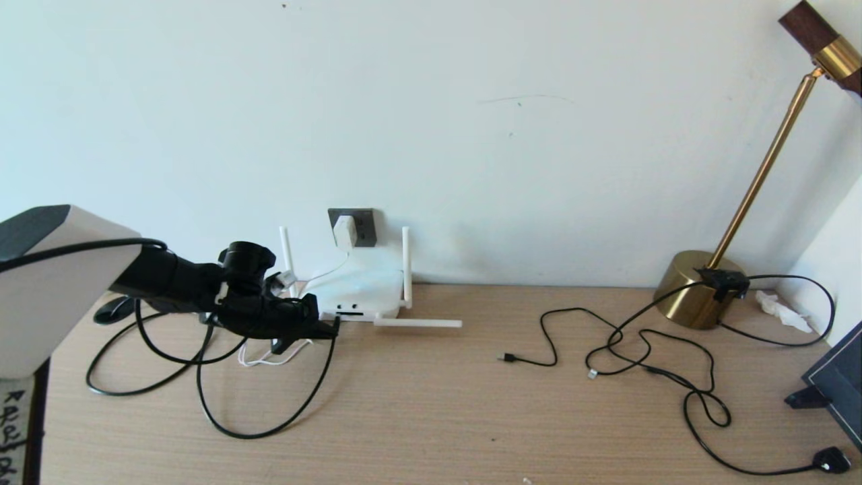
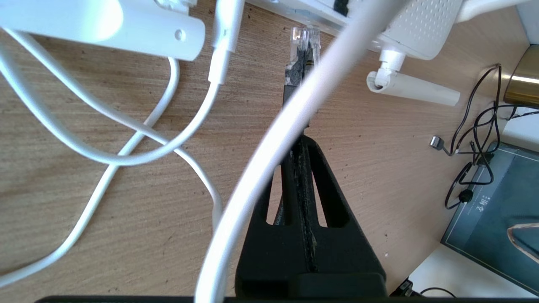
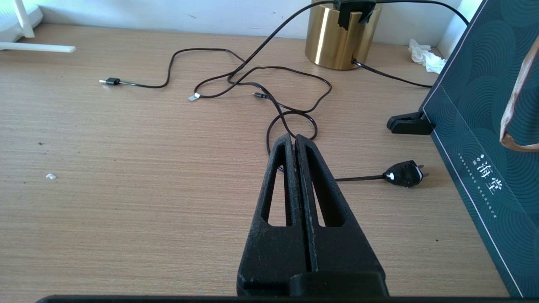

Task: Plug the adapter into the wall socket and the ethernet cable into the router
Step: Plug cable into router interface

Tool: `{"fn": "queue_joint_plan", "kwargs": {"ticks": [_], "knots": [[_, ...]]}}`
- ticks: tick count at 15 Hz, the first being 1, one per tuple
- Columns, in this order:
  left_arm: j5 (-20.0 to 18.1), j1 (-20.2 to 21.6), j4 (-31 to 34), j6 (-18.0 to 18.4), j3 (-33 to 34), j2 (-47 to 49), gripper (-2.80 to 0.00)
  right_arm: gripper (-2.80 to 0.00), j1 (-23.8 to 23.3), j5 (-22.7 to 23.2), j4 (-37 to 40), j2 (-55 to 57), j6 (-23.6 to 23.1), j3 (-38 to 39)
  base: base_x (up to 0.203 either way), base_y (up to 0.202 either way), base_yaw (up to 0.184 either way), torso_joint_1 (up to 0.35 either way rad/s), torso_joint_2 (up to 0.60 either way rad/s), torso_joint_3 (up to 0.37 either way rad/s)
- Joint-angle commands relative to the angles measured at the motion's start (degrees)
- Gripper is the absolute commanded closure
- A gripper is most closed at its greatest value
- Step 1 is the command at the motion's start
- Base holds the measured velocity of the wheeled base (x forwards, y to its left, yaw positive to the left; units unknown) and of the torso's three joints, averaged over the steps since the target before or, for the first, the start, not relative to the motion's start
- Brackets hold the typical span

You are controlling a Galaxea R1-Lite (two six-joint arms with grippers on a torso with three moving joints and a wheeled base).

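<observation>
cable tip held just short of the router ports

the left gripper [image 2: 300, 84] is pressed shut on the ethernet cable [image 2: 302, 54], its clear connector poking out past the fingertips and sitting just in front of the router [image 1: 353, 291] edge with the dark port slots, not yet touching as far as can be told. the adapter [image 1: 345, 232] is seated in the wall socket [image 1: 353, 227] right behind the router, and its white cord [image 2: 269, 147] sweeps across the left wrist view, crossing in front of the gripper and partly hiding the held cable. more loops of that cord lie on the wooden desk [image 1: 431, 417] beside it. three router antennas show in the head view: two upright, one [image 1: 417, 323] folded flat toward the right. the right gripper [image 3: 294, 143] hovers closed and empty over the right side of the desk, near one brass lamp [image 1: 700, 289], a tangle of thin black cables [image 1: 646, 350], one black plug [image 3: 404, 173] and one dark green box [image 3: 484, 126].
</observation>
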Motion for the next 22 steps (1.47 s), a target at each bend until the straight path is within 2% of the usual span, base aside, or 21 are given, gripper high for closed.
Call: {"fn": "queue_joint_plan", "kwargs": {"ticks": [1, 5, 22], "knots": [[-0.18, 0.0, 0.08, -0.24, -0.75, 0.51, 0.0, 0.0, 0.01, -0.02, 0.02, 0.09, -0.02, 0.0, 0.0, 0.0, 0.0, 0.0, 0.0, 0.0], [-0.7, 0.07, 0.08, -1.38, -1.92, 1.11, 0.0, 0.0, 0.01, -0.02, 0.02, 0.09, -0.05, 0.0, 0.0, 0.0, 0.0, 0.0, 0.0, 0.0], [-0.79, 1.23, 0.08, -1.38, -3.48, 2.26, 0.0, 0.0, 0.01, -0.02, 0.02, 0.09, -0.05, 0.0, 0.0, 0.0, 0.0, 0.0, 0.0, 0.0]]}}
